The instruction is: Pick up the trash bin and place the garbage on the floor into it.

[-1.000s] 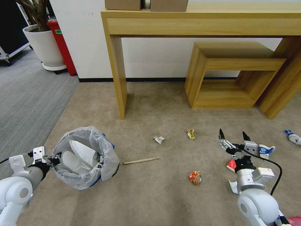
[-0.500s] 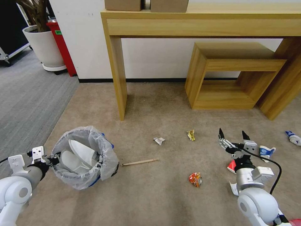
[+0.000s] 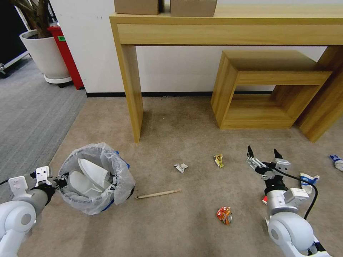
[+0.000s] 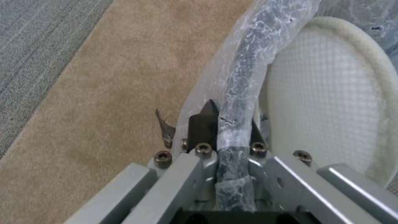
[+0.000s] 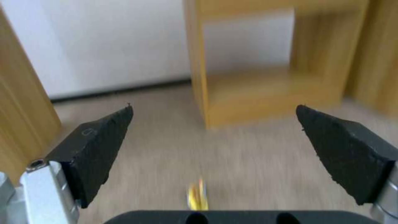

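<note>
Left gripper (image 3: 60,181): you have it clamped on the rim of the small round trash bin with the translucent white plastic liner (image 3: 119,178), low at your left.
Bin: held tilted above the beige carpet (image 3: 178,125), a white slipper (image 3: 93,171) inside.
Right gripper (image 3: 263,154): you see its black fingertips (image 5: 99,146) spread wide, holding nothing, low at your right.
Garbage on the floor: a wooden stick (image 3: 158,193) just beside the bin; a small white crumpled wrapper (image 3: 181,166); a yellow wrapper (image 3: 218,160) ahead of the right gripper; a crushed red-orange packet (image 3: 224,215); a blue-white wrapper (image 3: 309,178) beside the right arm.
Background: a light wooden table (image 3: 228,25) against the wall.
</note>
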You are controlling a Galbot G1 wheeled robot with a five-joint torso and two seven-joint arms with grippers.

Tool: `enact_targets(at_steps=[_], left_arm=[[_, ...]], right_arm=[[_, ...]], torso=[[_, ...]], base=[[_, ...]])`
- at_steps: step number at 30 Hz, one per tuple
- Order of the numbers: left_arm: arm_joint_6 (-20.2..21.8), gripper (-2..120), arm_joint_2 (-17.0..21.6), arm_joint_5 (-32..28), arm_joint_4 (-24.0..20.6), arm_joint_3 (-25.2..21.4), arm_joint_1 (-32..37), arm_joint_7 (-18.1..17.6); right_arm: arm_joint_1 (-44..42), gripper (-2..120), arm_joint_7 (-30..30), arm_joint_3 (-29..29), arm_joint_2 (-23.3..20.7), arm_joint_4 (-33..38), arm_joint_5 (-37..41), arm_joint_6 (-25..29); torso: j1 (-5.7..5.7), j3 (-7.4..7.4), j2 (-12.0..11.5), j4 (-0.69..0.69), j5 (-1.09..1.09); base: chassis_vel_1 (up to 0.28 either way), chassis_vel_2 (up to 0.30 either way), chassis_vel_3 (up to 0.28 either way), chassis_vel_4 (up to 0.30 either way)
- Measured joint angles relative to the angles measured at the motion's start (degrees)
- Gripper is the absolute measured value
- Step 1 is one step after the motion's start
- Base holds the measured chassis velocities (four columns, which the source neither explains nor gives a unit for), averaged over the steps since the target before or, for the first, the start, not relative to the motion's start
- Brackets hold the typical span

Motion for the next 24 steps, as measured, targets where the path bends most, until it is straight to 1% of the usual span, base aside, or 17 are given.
enact_targets(at_steps=[3, 4, 5, 7, 8, 9, 10, 12, 15, 17, 18, 19, 21, 23, 24], left_arm=[[-0.01, 0, -0.21, 0.19, 0.09, 0.34, -0.14, -0.04], [-0.01, 0, -0.21, 0.19, 0.09, 0.34, -0.14, -0.04], [-0.04, 0, -0.33, 0.32, 0.26, 0.48, -0.19, -0.04], [-0.08, 0, -0.45, 0.58, 0.5, 0.73, -0.33, -0.04], [-0.08, 0, -0.45, 0.58, 0.5, 0.73, -0.33, -0.04], [-0.11, 0, -0.6, 0.74, 0.77, 1.01, -0.56, -0.04], [-0.12, 0, -0.77, 0.92, 1.0, 1.27, -0.81, -0.04], [-0.14, 0, -0.96, 1.1, 1.2, 1.52, -1.03, -0.05], [-0.23, 0, -1.58, 1.56, 1.66, 2.09, -1.47, -0.03], [-0.28, 0, -1.68, 1.67, 1.74, 2.16, -1.5, -0.03], [-0.34, 0, -1.9, 1.92, 1.88, 2.31, -1.54, 0.03], [-0.34, 0, -1.9, 1.92, 1.88, 2.31, -1.54, 0.03], [-0.42, 0, -2.09, 2.11, 1.96, 2.36, -1.53, 0.04], [-0.49, 0, -2.33, 2.24, 1.96, 2.32, -1.37, 0.06], [-0.49, 0, -2.33, 2.24, 1.96, 2.32, -1.37, 0.06]], right_arm=[[0.53, 100, 7.51, -2.16, -1.13, 0.01, 10.74, -8.13], [0.53, 100, 7.51, -2.16, -1.13, 0.01, 10.74, -8.13], [0.66, 100, 11.0, -2.63, -1.76, -0.2, 15.09, -12.55], [0.9, 100, 15.68, -3.1, -2.37, -0.26, 19.9, -17.18], [0.9, 100, 15.68, -3.1, -2.37, -0.26, 19.9, -17.18], [1.12, 100, 19.51, -3.61, -2.94, -0.46, 23.52, -20.7], [1.03, 100, 21.3, -4.17, -3.73, -0.88, 25.9, -22.91], [0.9, 100, 22.12, -4.73, -4.32, -1.37, 27.09, -23.97], [1.25, 100, 23.61, -7.68, -5.5, -3.85, 30.24, -26.93], [1.52, 100, 23.69, -8.36, -5.53, -4.5, 30.38, -27.16], [2.29, 100, 23.73, -10.06, -5.47, -6.03, 30.45, -27.58], [2.29, 100, 23.73, -10.06, -5.47, -6.03, 30.45, -27.58], [3.24, 100, 23.69, -11.99, -5.19, -7.83, 30.28, -27.99], [4.65, 100, 23.09, -14.76, -4.43, -10.32, 28.95, -28.08], [4.65, 100, 23.09, -14.76, -4.43, -10.32, 28.95, -28.08]], torso=[[0.0, 0.0, 0.0, 0.0, 0.01], [0.0, 0.0, 0.0, 0.0, 0.01], [0.0, 0.0, 0.0, 0.0, 0.01], [0.0, 0.0, 0.0, 0.0, 0.01], [0.0, 0.0, 0.0, 0.0, 0.01], [0.0, 0.0, 0.0, 0.0, 0.01], [0.0, 0.0, 0.0, 0.0, 0.01], [0.0, 0.0, 0.0, 0.0, 0.0], [0.0, 0.0, 0.0, -0.01, 0.0], [0.0, 0.0, 0.0, -0.01, 0.0], [0.0, 0.0, 0.0, 0.0, 0.0], [0.0, 0.0, 0.0, 0.0, 0.0], [0.0, 0.01, 0.0, 0.0, 0.0], [0.0, 0.0, 0.0, 0.0, 0.01], [0.0, 0.0, 0.0, 0.0, 0.01]], base=[[0.0, 0.0, 0.0, 0.0], [0.0, 0.0, 0.0, 0.0], [0.0, 0.0, 0.0, 0.0], [0.0, 0.0, 0.0, 0.0], [0.0, 0.0, 0.0, 0.0], [0.0, 0.0, 0.0, 0.0], [0.0, 0.0, 0.0, 0.0], [0.0, 0.0, 0.0, 0.0], [0.0, 0.0, 0.0, 0.0], [0.0, 0.0, 0.0, 0.0], [0.0, 0.0, 0.0, 0.0], [0.0, 0.0, 0.0, 0.0], [0.0, 0.0, 0.0, 0.0], [0.0, 0.0, 0.0, 0.0], [0.0, 0.0, 0.0, 0.0]])
